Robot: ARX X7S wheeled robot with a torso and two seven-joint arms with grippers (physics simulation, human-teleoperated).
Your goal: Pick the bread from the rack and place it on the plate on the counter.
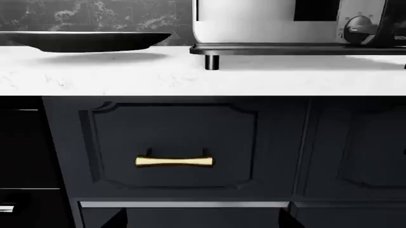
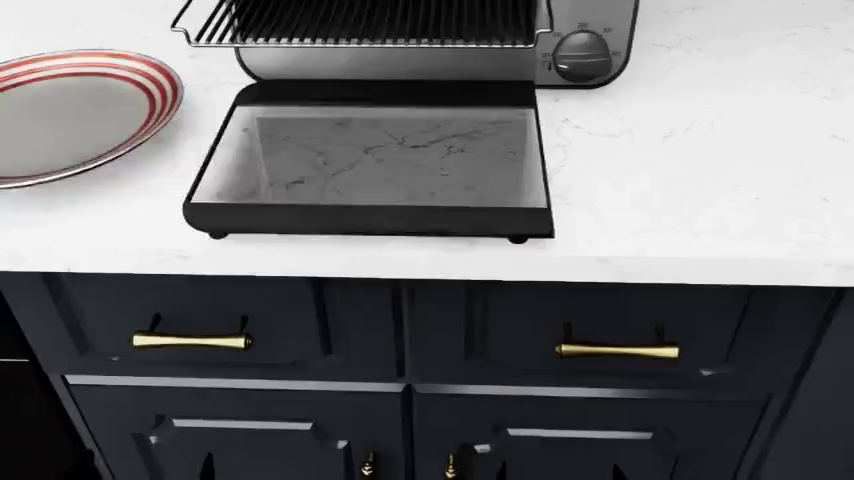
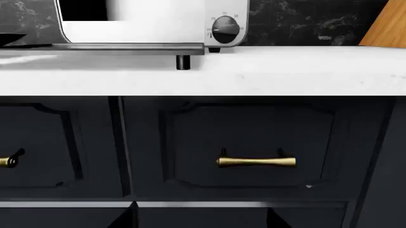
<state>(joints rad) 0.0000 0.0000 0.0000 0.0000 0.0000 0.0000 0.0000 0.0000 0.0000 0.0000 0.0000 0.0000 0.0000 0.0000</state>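
looking down from the head view, i see the rack (image 2: 367, 22) jutting from the toaster oven (image 2: 574, 50) at 12 o'clock and the plate (image 2: 67, 110) on the counter (image 2: 694, 180) at 10 o'clock. no bread shows on it, and both end effectors' fingertips are in view at the bottom edge, open.

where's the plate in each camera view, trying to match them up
Head view: the plate lies on the counter at the picture's left edge, partly cut off, beside the open oven door.
Left wrist view: the plate is seen edge-on as a dark, flat shape on the counter, beside the toaster oven.
Right wrist view: the plate cannot be made out.
Shared landmark: the oven's round knob.
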